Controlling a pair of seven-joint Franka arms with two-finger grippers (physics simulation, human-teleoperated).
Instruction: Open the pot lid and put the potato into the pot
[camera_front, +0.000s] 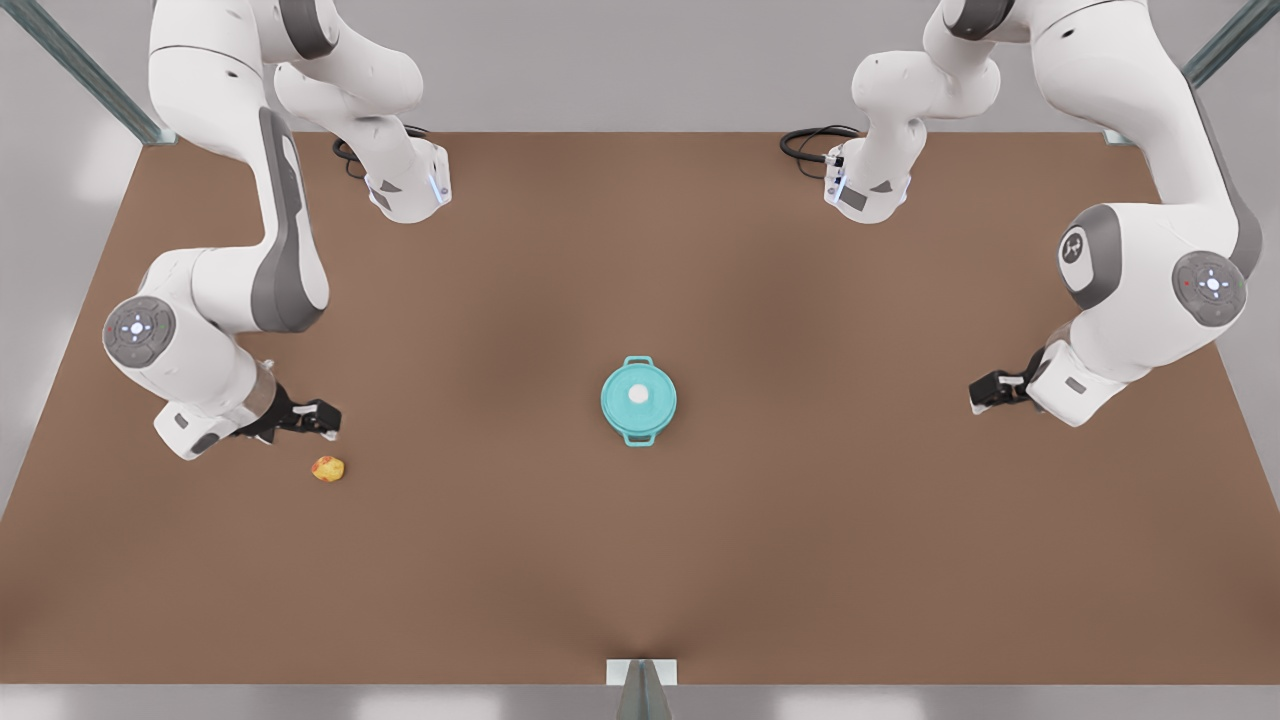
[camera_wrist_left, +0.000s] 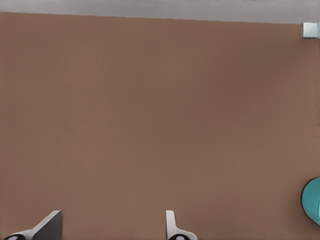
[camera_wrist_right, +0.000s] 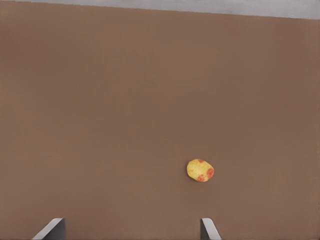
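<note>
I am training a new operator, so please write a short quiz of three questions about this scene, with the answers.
1. True or false: the pot lid sits closed on the pot.
2. Which one is nearer to the potato? A) the left gripper B) the right gripper
3. Fill in: the fingers of both grippers are ____ and hold nothing.

Key: 1 true; 2 B, it hangs just beside the potato at the front view's left; 3 open.
</note>
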